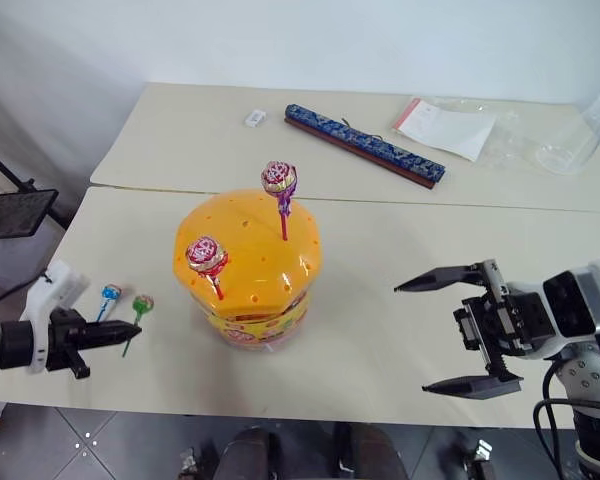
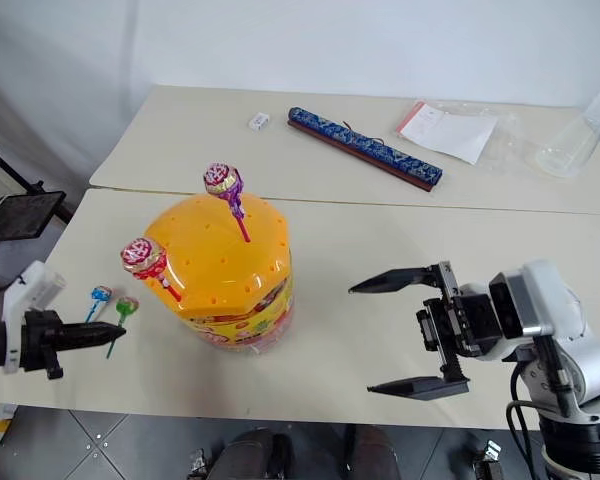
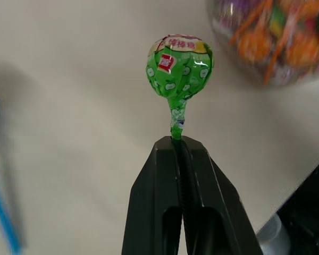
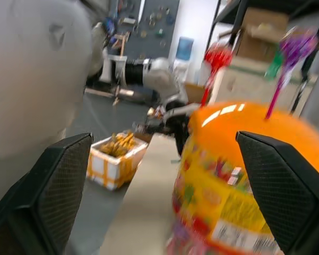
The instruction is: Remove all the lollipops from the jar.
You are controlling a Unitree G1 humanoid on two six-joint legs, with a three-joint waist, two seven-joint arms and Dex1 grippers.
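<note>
The jar (image 1: 248, 270), an orange-lidded tub with a yellow label, stands mid-table. A purple lollipop (image 1: 279, 178) and a red one (image 1: 207, 254) stick up from its lid. To the jar's left, my left gripper (image 1: 132, 328) is shut on the stick of a green lollipop (image 3: 179, 66), just below the candy, low over the table. A blue-wrapped lollipop (image 1: 110, 293) lies on the table beside it. Right of the jar, my right gripper (image 1: 412, 339) is open wide with nothing between its fingers, pointing at the jar (image 4: 244, 175).
The far table holds a long blue patterned bar (image 1: 365, 145), a small white block (image 1: 255, 118) and clear plastic bags with a paper (image 1: 450, 128). A black stand (image 1: 15, 212) is off the table's left edge. A seam joins the two tables behind the jar.
</note>
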